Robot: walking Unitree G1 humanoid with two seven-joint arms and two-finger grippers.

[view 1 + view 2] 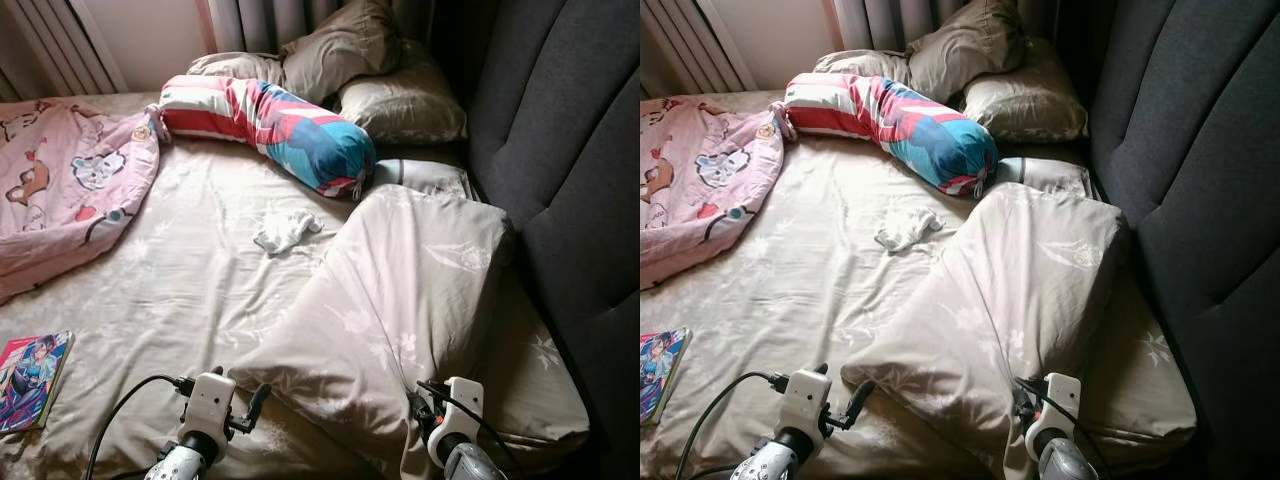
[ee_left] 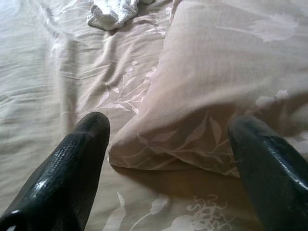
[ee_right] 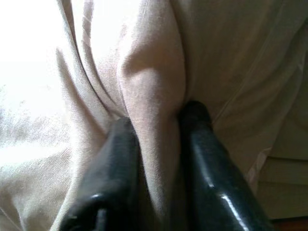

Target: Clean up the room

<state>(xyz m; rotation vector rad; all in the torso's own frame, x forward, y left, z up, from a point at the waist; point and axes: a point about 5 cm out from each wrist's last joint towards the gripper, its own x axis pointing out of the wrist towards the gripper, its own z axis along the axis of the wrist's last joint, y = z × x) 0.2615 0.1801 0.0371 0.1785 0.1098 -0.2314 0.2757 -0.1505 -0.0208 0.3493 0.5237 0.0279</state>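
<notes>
R gripper [image 3: 156, 130] pinches pillow [image 1: 400, 300] fabric at bed's near edge, L gripper [image 2: 168, 159] fingers open by its corner; next: lift & reposition.

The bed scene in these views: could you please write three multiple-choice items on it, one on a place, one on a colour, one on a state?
1. Where does the small white crumpled cloth lie?
A. on the beige floral bed sheet, beside the large beige floral pillow
B. on the dark grey padded headboard
C. on the colourful illustrated book

2. What colour is the cartoon-print blanket on the robot's left?
A. green
B. pink
C. black

3. What state is the right hand in?
A. open above the sheet
B. shut on the book
C. shut on a fold of the large pillow

Answers: 1 A, the eye views show the cloth on the sheet just off the pillow's edge. 2 B, it is pink with animal figures. 3 C, the right wrist view shows beige fabric pinched between the two black fingers, while the left hand is open by the pillow's corner.
</notes>
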